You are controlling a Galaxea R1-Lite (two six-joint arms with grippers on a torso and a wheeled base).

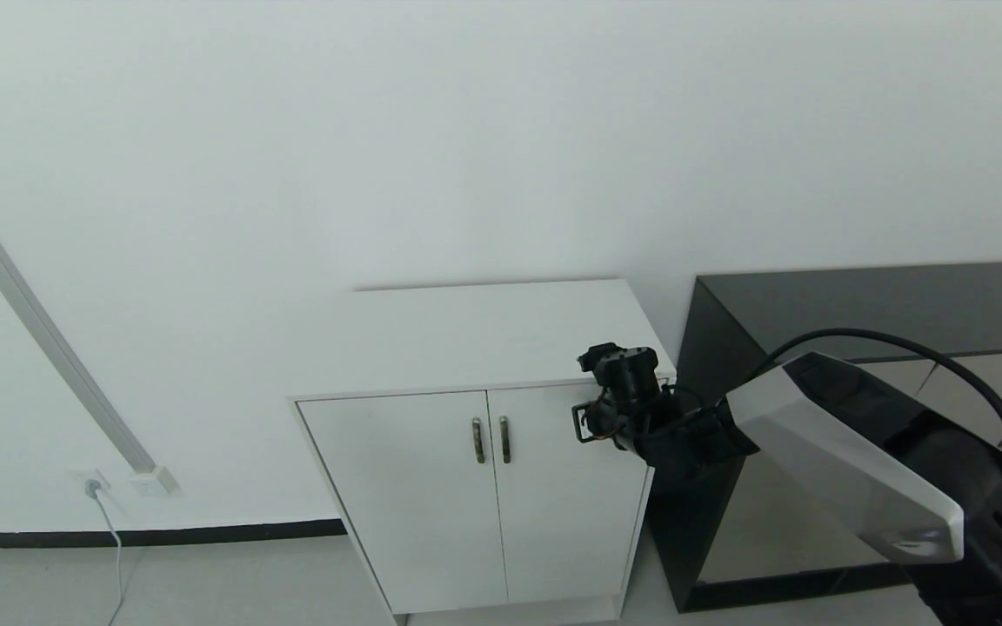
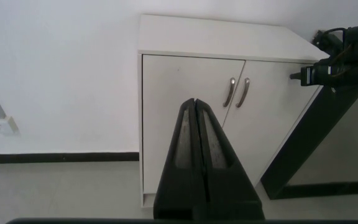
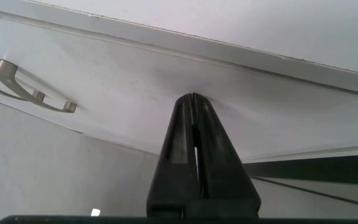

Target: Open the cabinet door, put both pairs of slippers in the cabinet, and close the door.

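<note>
Head view: white cabinet (image 1: 475, 335) against the wall, both doors (image 1: 414, 496) shut, handles (image 1: 504, 439) paired at the middle. My right pincer (image 3: 194, 99), closed and empty, sits by the right door's upper outer corner; my left pincer (image 2: 195, 102), closed, faces the front.

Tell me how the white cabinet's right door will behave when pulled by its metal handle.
The right door is a flat rigid panel, so it should swing stiffly, likely hinging at its outer edge. Its curved metal handle looks smooth and may slip. The white cabinet sits flat on the floor, so tipping seems unlikely.
</note>
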